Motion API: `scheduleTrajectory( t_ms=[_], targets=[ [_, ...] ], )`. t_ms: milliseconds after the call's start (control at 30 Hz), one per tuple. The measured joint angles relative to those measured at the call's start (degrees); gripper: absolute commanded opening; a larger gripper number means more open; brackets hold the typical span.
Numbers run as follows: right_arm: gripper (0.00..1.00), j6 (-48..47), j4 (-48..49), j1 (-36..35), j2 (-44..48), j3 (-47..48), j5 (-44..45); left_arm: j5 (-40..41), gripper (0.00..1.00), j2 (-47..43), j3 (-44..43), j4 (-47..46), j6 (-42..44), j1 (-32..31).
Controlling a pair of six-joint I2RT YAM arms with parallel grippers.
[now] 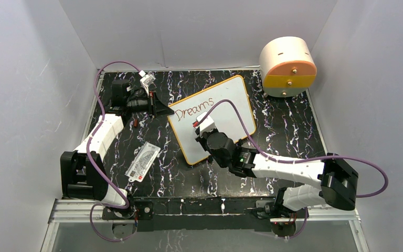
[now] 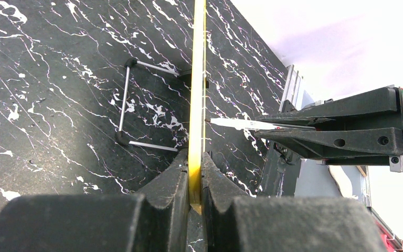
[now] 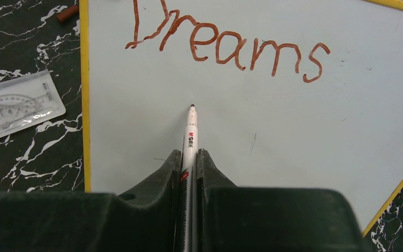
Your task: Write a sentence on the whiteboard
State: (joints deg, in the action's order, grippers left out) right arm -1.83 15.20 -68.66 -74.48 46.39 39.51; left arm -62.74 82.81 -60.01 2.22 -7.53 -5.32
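The left arm reaches forward along the tabletop's left side, wrist turned right, with the left claw pinched shut on the whiteboard's yellow edge. The board sits askew at mid-tabletop, and the sentence on it reads only "Dreams". The right arm stretches low and leftward, with the right claw clamped on a marker whose tip is just under that word.

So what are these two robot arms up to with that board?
They are writing on a whiteboard. The left gripper is clamped on the board's yellow edge, steadying it. The right gripper holds a marker, with its tip just below "Dreams", the only word on the board. Whether the tip touches the surface is hard to tell.
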Motion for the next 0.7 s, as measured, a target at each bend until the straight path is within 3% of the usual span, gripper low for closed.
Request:
scheduleTrajectory(
  t_ms=[700],
  targets=[
    [0.0, -1.2, 1.5, -0.1, -1.4, 0.0, 0.6, 0.3, 0.0, 0.0, 0.0, 0.0, 0.0, 0.0]
  ],
)
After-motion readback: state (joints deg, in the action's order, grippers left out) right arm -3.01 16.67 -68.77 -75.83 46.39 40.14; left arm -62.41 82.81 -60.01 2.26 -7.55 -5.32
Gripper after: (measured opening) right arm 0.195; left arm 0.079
